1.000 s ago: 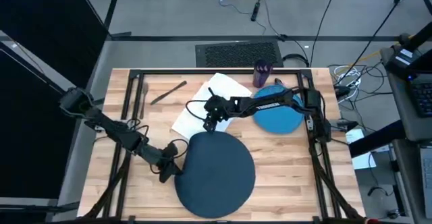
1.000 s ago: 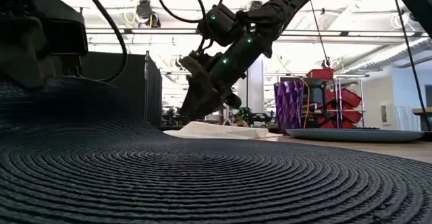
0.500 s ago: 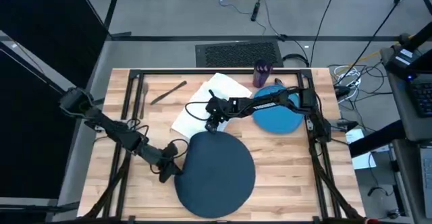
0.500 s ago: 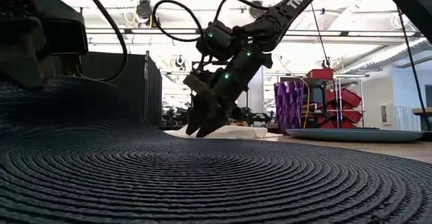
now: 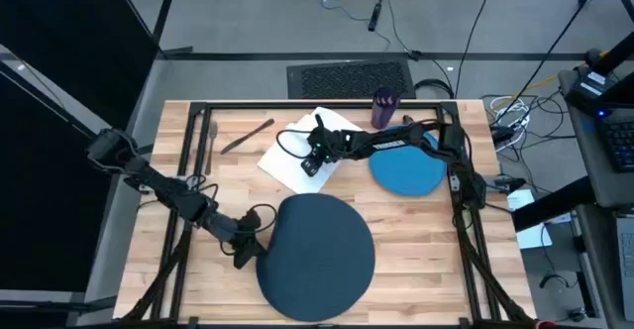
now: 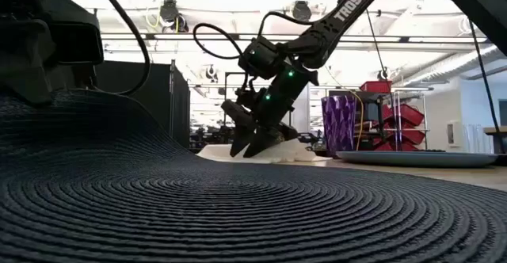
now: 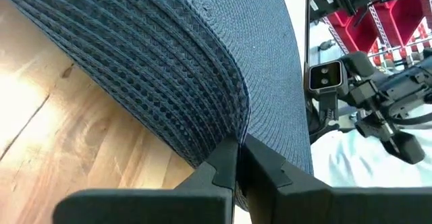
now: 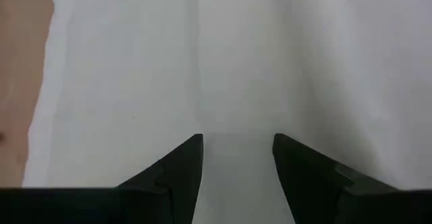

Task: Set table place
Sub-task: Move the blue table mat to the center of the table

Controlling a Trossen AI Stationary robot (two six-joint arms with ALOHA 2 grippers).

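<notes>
The dark navy round disc (image 5: 319, 245) lies at the table's near middle, with its left rim raised. My left gripper (image 5: 248, 252) is shut on that rim. The white napkin (image 5: 297, 146) lies flat beyond the disc. My right gripper (image 5: 313, 164) stands open over the napkin with its fingers pointing down and white cloth between them (image 8: 236, 143). The blue plate (image 5: 408, 173) rests on the table to the right. The purple cup (image 5: 383, 108) stands upright behind the plate. Two metal utensils (image 5: 248, 136) lie at the far left. My left gripper pinches the disc's left rim (image 7: 233, 126) between its two fingers, coming from the table's left. The rim curves up off the table (image 6: 47, 116), and the rest of the disc lies flat. I cannot tell whether my right gripper's open fingertips (image 6: 252, 148) touch the napkin.
A fork (image 5: 211, 139) lies beside the black frame bar at the far left. Bare planks (image 5: 416, 235) show right of the disc, in front of the plate. Cables and a grille lie on the floor beyond the table's far edge.
My right gripper has gone from the disc's far rim toward the table's far edge. It now stands lower over the napkin. The napkin's near left corner now lies farther from the disc than before.
</notes>
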